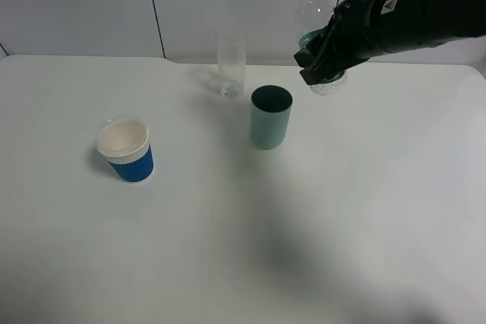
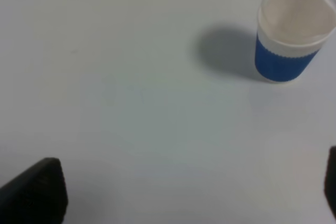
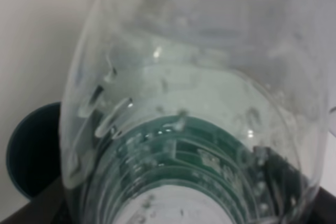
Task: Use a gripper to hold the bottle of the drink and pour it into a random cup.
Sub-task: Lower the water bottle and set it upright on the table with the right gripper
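Tabletop (image 1: 364, 225), plain white, seen from a high camera, with three vessels on it. A blue cup with a white rim (image 1: 125, 149) stands at the left. A tall clear glass (image 1: 231, 64) stands near the back. Just in front and to the right of the glass is the teal-green cup (image 1: 271, 117), upright, its dark mouth open to the camera.

The right gripper (image 1: 325, 51), black and reaching in from the upper right, is clamped around the green-labelled middle of the small clear plastic bottle (image 1: 310, 5). The bottle hangs in the air, clear of the table, up and to the right of the teal cup in this view. It is close to upright, its neck leaning slightly toward the cup side. Whether it wears a cap is too faint to tell.

The right wrist camera is nearly filled by the bottle's clear, droplet-speckled wall and green label, with the teal cup's rim visible beyond it to one side. How much drink is inside cannot be judged.

The left gripper (image 2: 181, 195) is spread wide and holds nothing, hovering over bare table near the blue cup.

By the look of it, grasping and raising the bottle is done. Bringing its mouth over the teal cup, tipping it and pouring look done too, and setting the bottle back down remains; no stream is visible.
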### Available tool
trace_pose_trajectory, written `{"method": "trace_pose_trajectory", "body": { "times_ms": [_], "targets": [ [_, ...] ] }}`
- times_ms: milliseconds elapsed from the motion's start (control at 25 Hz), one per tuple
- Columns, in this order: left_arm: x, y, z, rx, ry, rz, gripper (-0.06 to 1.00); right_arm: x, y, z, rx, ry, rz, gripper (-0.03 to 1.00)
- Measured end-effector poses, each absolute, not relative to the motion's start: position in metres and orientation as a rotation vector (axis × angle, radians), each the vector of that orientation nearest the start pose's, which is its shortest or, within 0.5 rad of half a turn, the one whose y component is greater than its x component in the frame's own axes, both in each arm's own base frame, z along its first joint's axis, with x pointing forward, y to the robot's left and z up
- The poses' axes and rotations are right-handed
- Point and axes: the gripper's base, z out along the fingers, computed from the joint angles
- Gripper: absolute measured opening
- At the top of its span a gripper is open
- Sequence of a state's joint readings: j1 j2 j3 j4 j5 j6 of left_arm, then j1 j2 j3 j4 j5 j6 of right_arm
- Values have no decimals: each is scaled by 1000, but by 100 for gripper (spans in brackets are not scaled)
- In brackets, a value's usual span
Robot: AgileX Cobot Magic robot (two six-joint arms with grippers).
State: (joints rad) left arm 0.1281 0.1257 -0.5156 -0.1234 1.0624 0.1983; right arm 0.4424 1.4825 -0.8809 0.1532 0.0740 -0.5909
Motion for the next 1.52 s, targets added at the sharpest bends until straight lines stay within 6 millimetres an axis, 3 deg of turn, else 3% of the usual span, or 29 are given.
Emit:
{"method": "trace_pose_trajectory", "body": {
  "times_ms": [280, 800, 1080, 1520],
  "targets": [
    [14, -8, 282, 73, 2148, 39, 99, 271, 127, 226, -789, 1965, 57, 57],
    [14, -8, 282, 73, 2148, 39, 99, 238, 105, 189, -640, 1791, 38, 57],
    [14, -8, 282, 73, 2148, 39, 99, 244, 89, 168, -485, 1812, -5, 57],
    [14, -8, 282, 73, 2148, 39, 99, 256, 90, 128, -360, 1843, 26, 57]
  ]
}}
